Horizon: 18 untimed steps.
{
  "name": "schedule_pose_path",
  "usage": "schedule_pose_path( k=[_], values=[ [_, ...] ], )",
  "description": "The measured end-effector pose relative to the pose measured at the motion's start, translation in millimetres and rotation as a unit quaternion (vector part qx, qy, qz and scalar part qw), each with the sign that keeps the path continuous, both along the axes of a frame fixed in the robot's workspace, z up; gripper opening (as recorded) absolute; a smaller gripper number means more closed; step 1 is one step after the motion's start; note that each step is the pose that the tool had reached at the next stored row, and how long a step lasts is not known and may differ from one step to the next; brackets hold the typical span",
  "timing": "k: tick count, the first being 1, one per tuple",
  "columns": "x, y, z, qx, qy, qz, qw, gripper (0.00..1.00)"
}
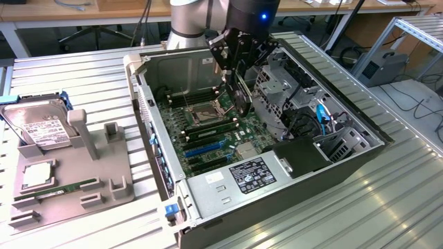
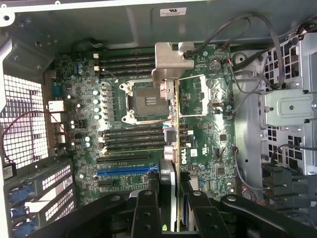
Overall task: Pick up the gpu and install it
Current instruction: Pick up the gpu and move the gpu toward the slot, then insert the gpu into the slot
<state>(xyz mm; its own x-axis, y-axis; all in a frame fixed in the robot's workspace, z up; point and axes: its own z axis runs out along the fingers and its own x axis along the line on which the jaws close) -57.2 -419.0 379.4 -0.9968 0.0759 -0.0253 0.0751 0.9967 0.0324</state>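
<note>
Tool (image 2: 172, 201): clenched on gpu (image 2: 172, 141), edge-on above motherboard (image 1: 207, 129), one o'clock from blue slot (image 1: 204, 149), exterior view.
Handling: probably light, stiff, fragile; hold board edges.

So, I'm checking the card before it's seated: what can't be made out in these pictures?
- Wrist view: the gpu is edge-on, its faces hidden.
- Wrist view: the gripper is cut off by the picture's edge.
- Exterior view: the gripper covers the gpu's upper part; the label on the hard drive is too small to read.
</note>
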Motion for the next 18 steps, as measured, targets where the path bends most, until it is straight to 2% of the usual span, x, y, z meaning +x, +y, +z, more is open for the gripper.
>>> schedule_pose_path(
  k=[9, 15, 18],
  values=[
    [0.0, 0.0, 0.0, 0.0, 0.0, 0.001, 1.0, 0.27],
    [0.0, 0.0, 0.0, 0.0, 0.0, 0.013, 0.9999, 0.27],
    [0.0, 0.0, 0.0, 0.0, 0.0, 0.032, 0.9995, 0.27]
  ],
)
